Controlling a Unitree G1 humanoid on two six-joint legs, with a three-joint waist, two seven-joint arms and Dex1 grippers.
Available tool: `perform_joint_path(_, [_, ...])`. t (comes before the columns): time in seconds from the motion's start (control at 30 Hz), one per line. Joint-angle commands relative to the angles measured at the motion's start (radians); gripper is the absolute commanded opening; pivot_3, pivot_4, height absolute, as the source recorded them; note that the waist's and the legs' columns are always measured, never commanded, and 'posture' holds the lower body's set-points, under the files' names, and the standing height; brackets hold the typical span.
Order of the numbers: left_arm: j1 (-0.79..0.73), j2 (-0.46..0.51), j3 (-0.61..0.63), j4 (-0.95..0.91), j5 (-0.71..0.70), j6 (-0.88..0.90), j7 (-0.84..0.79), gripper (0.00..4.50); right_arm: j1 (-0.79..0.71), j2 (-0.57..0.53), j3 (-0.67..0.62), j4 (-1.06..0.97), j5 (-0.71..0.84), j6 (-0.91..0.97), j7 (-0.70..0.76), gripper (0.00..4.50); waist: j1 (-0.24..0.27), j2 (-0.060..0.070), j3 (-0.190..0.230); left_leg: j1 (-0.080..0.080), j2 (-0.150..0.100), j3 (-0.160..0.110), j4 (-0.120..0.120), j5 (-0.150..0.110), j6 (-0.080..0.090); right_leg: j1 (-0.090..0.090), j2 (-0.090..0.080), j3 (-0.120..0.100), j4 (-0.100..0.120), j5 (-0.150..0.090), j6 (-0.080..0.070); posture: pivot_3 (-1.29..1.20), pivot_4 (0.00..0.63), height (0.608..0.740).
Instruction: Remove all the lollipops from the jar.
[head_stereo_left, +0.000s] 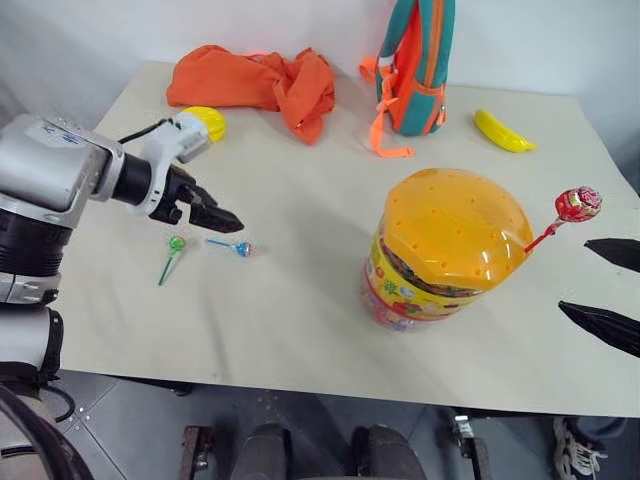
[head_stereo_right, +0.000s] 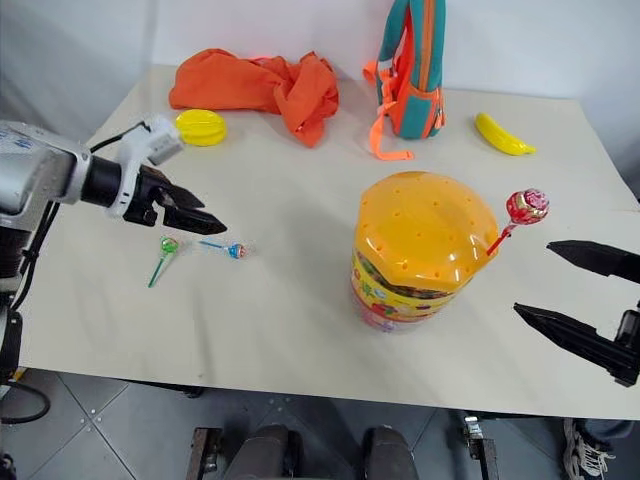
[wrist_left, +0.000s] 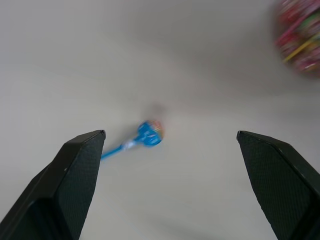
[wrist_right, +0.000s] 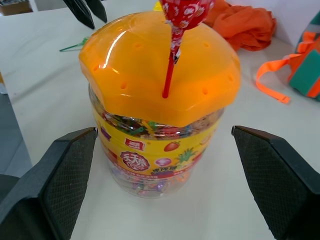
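risk ahead: right gripper (head_stereo_right: 578, 290), wide open and empty, may nudge the jar (head_stereo_right: 420, 255), probably toppling the red-stick lollipop (head_stereo_right: 522, 212); left gripper (head_stereo_left: 218, 217) also open, empty.

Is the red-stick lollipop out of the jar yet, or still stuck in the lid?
Still in: the red-stick lollipop stands with its stick in a hole of the jar's orange lid.

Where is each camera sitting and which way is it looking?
Left eye and right eye views: on the head, looking down over the table; both arms show.
Left wrist view: on the left arm, between open jaws of the left gripper, facing the blue-stick lollipop.
Right wrist view: on the right arm, between open jaws of the right gripper, facing the jar and the red-stick lollipop.
Shared: head and right wrist views both show the jar.
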Motion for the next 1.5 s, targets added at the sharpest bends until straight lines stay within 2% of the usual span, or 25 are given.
perform_joint_path(0.03, [0.009,0.009,0.088,0.012,-0.009,-0.15,-0.048,4.48,0.006,0.01,-0.055,-0.019,0.01,0.01,-0.025,4.5,-0.001,0.0,0.0,0.0,0.0,0.0,0.0,0.0,0.0,0.0,0.0,0.0,0.0,0.0,0.0,0.0,0.15,0.74])
perform_joint_path(0.27, [0.104,-0.122,0.34,0.041,-0.135,-0.42,-0.093,4.48,0.024,0.061,-0.116,-0.098,0.09,0.05,-0.149,4.5,0.004,0.0,0.0,0.0,0.0,-0.001,0.001,0.0,0.0,0.0,-0.001,-0.001,0.001,0.0,0.0,0.0,0.15,0.74])
perform_joint_path(0.47, [0.167,-0.207,0.44,0.077,-0.2,-0.611,-0.197,4.48,0.011,0.094,-0.147,-0.124,0.198,0.041,-0.269,4.5,-0.002,0.0,0.0,0.0,-0.001,-0.003,0.0,0.0,0.0,0.0,-0.002,-0.002,0.001,0.0,0.001,0.0,0.15,0.74])
perform_joint_path(0.73, [0.185,-0.283,0.514,0.12,-0.292,-0.723,-0.341,4.48,0.023,0.099,-0.13,-0.136,0.232,0.02,-0.325,4.5,0.0,0.0,0.0,0.0,-0.001,-0.002,0.001,0.0,0.0,0.0,-0.002,-0.002,0.001,0.0,0.001,0.0,0.15,0.74])
perform_joint_path(1.07, [0.229,-0.319,0.523,0.108,-0.374,-0.762,-0.463,4.48,-0.058,0.054,0.013,-0.132,0.173,-0.003,-0.414,4.5,-0.004,0.0,0.0,0.0,-0.001,-0.004,0.001,0.0,0.0,0.001,-0.002,-0.002,0.001,0.0,0.001,0.0,0.15,0.74])
perform_joint_path(1.5, [0.274,-0.313,0.472,0.081,-0.356,-0.796,-0.432,4.48,-0.23,-0.025,0.192,-0.082,0.166,0.022,-0.454,4.5,-0.003,0.0,0.0,0.0,-0.001,-0.006,0.001,0.0,0.0,0.001,-0.002,-0.003,0.001,0.0,0.001,0.0,0.15,0.74])
